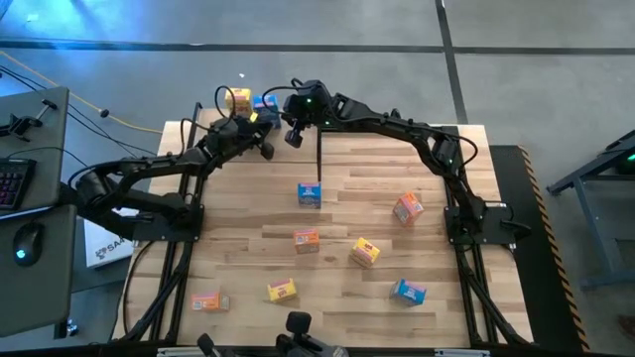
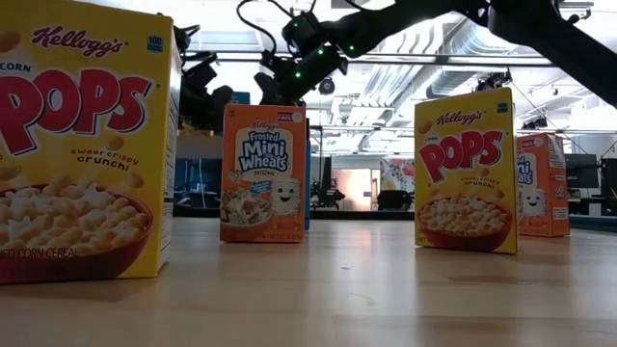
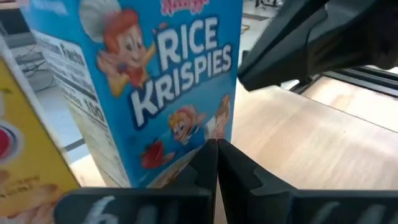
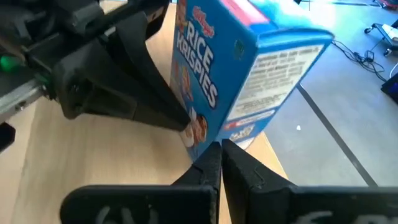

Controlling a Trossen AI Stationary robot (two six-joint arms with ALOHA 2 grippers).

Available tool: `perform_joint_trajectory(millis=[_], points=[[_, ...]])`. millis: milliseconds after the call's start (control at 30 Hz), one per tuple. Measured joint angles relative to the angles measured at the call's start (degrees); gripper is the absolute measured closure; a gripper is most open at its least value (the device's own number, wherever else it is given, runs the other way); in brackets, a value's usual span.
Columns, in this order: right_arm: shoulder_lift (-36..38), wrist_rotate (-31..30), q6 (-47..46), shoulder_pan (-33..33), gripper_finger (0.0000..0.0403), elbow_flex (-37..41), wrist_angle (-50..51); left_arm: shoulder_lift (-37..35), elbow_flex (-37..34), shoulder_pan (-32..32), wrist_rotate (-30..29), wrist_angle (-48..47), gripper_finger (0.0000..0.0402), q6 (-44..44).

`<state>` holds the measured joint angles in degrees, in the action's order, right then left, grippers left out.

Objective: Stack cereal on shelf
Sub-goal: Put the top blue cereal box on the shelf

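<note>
My left hand (image 3: 217, 163) pressed together, empty, tips against lower front of blue Rice Krispies box (image 3: 149, 87) on raised shelf at far left. My right hand (image 4: 221, 163) likewise pressed together, at box's other side. Box probably light, thin card, dents easily, tips readily; best pinched across narrow sides, mid-height. Other cereal boxes (image 1: 364, 252) scattered nearer.

Both arms reach to the far edge — left gripper (image 3: 217, 163) and right gripper (image 4: 221, 163) fingers pressed together.

9 cereal boxes (image 1: 309, 194), 2 arms, 1 table (image 1: 437, 317).
</note>
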<state>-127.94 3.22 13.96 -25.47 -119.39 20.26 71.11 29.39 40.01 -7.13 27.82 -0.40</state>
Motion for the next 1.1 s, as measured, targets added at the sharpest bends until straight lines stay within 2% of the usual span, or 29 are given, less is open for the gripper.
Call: perform_joint_trajectory(millis=[1100], points=[[0.0,0.4,0.0,0.1,0.0403,0.0,1.3,0.4,0.0,1.7,-2.9,1.7,0.0399,0.0]])
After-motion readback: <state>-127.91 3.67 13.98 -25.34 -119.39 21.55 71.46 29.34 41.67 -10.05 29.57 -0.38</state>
